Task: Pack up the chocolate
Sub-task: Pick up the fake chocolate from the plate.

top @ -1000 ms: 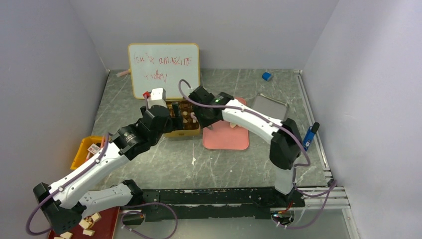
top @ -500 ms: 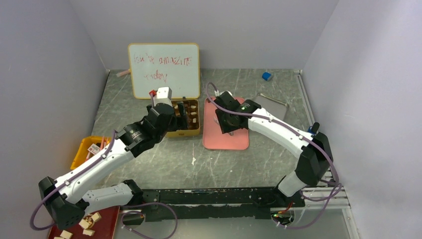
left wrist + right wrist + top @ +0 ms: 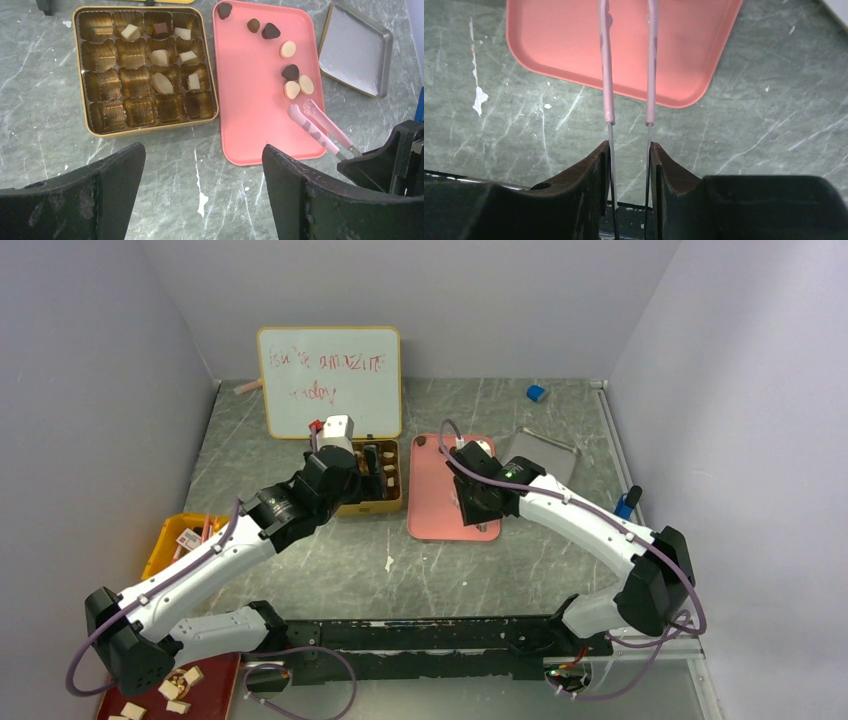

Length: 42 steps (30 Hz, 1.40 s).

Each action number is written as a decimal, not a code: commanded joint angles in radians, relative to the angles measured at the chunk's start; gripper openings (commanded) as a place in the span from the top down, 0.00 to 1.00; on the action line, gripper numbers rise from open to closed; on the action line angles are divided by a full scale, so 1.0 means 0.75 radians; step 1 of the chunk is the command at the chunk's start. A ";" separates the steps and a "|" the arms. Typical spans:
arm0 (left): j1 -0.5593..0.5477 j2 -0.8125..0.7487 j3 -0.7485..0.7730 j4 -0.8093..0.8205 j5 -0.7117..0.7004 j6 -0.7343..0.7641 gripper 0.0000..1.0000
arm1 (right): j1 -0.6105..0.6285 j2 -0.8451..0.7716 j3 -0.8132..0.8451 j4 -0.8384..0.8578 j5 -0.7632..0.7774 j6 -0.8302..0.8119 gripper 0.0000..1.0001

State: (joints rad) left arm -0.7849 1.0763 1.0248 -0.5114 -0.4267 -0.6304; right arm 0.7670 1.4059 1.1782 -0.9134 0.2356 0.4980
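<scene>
Right gripper [image 3: 480, 508] hangs low over the near right part of the pink tray [image 3: 435, 500], beside the gold box [image 3: 385, 508]; the pieces are too small to tell from above.

From the left wrist, the left gripper [image 3: 202, 150] spreads wide and holds nothing. The chocolate [image 3: 291, 89] lies loose along the tray's far right, and other pieces sit in the box. The tongs [image 3: 320, 127] run from lower right to upper left, with the nearest tan pieces just beyond their tips. The right arm is nearer.

From the right wrist, narrowed jaws pinch the tongs' handles, whose arms stand parted.
</scene>
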 commanded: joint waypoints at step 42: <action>-0.001 0.063 0.030 0.078 0.007 0.066 0.08 | -0.101 0.265 -0.100 0.164 0.015 0.036 0.65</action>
State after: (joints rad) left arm -0.7849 1.1175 1.0248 -0.4755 -0.4015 -0.5953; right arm 0.7063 1.5921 1.0576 -0.8223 0.2302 0.5457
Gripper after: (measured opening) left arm 0.918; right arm 0.356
